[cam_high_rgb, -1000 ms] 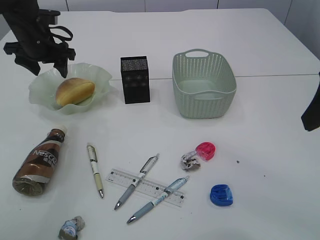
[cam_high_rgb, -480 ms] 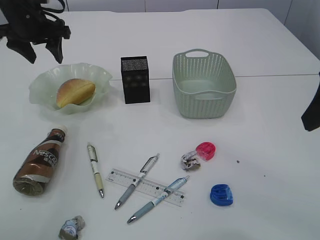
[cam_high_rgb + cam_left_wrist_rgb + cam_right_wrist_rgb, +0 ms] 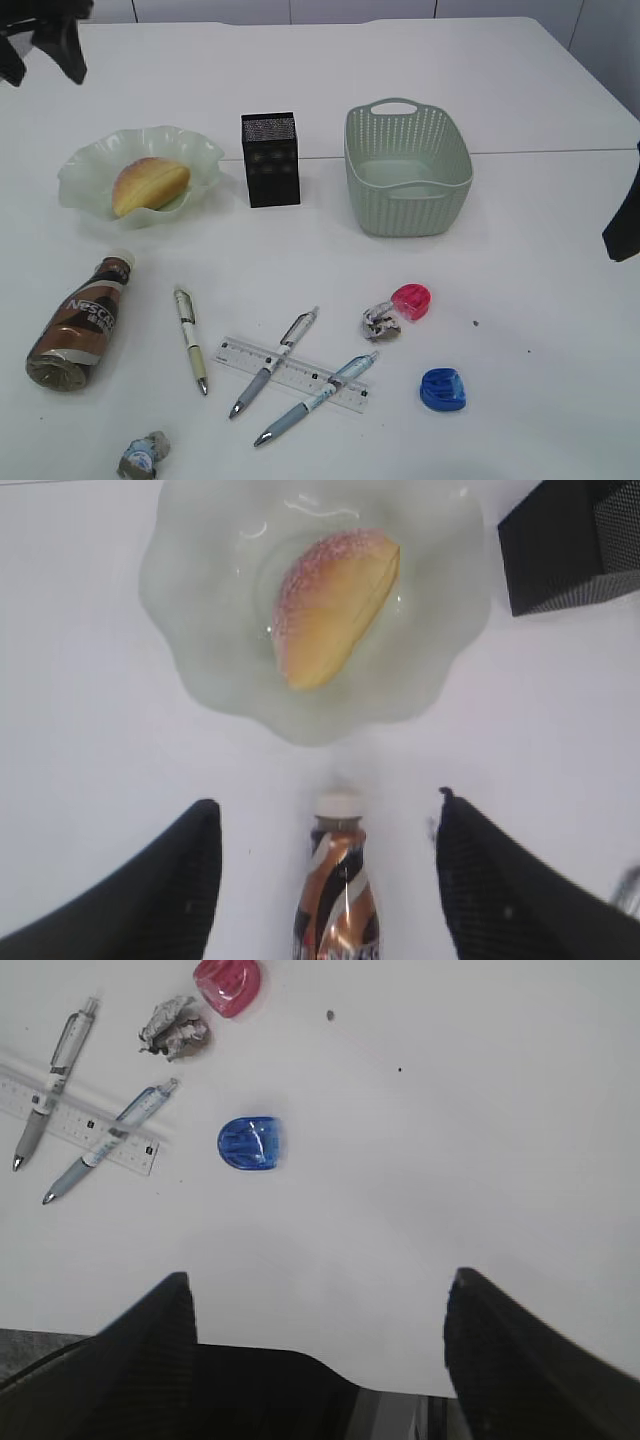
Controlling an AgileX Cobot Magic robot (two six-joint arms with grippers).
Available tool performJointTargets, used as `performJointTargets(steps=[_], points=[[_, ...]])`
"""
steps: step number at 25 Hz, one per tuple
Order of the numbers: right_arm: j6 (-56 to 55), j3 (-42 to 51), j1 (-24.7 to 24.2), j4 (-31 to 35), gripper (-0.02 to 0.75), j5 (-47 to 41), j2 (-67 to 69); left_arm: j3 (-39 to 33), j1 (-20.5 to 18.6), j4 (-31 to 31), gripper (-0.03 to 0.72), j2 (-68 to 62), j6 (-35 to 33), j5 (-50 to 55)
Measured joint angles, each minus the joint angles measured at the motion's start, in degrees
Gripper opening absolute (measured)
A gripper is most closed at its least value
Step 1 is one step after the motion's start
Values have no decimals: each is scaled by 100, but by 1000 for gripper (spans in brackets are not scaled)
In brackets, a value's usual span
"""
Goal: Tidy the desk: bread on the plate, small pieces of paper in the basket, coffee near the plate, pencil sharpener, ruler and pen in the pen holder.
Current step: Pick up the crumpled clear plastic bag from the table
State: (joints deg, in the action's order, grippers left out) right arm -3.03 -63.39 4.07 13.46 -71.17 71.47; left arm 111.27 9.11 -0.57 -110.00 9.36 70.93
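The bread (image 3: 150, 185) lies in the green plate (image 3: 80, 170). My left gripper (image 3: 45, 72) hangs open and empty high at the far left, looking down on the bread (image 3: 335, 605) and the coffee (image 3: 340, 890). The coffee (image 3: 78, 325) lies on its side in front of the plate. Three pens (image 3: 190, 340) (image 3: 275, 362) (image 3: 315, 398) and the ruler (image 3: 235, 352) lie at the front, two pens across the ruler. The pen holder (image 3: 270, 160) and basket (image 3: 408, 170) stand behind. My right gripper (image 3: 320, 1278) is open above bare desk near the blue sharpener (image 3: 250, 1143).
A pink sharpener (image 3: 412, 300) touches a crumpled paper (image 3: 381, 321). Another paper ball (image 3: 142, 457) sits at the front left edge. A dark part of the right arm (image 3: 625, 220) shows at the right border. The table's near edge runs under my right gripper.
My left gripper has risen from just behind the plate and drawn back to the far left corner, leaving the bread in the plate. The right arm has not moved.
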Motion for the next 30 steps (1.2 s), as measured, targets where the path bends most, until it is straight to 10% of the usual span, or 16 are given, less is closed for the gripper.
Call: performJointTargets(steps=[16, 30], points=[[-442, 0, 851, 5, 563, 0, 0, -3252, 0, 481, 487, 3634, -16, 56], [-874, 0, 1618, -5, 563, 0, 12, -3604, 0, 757, 487, 4807, -16, 114]])
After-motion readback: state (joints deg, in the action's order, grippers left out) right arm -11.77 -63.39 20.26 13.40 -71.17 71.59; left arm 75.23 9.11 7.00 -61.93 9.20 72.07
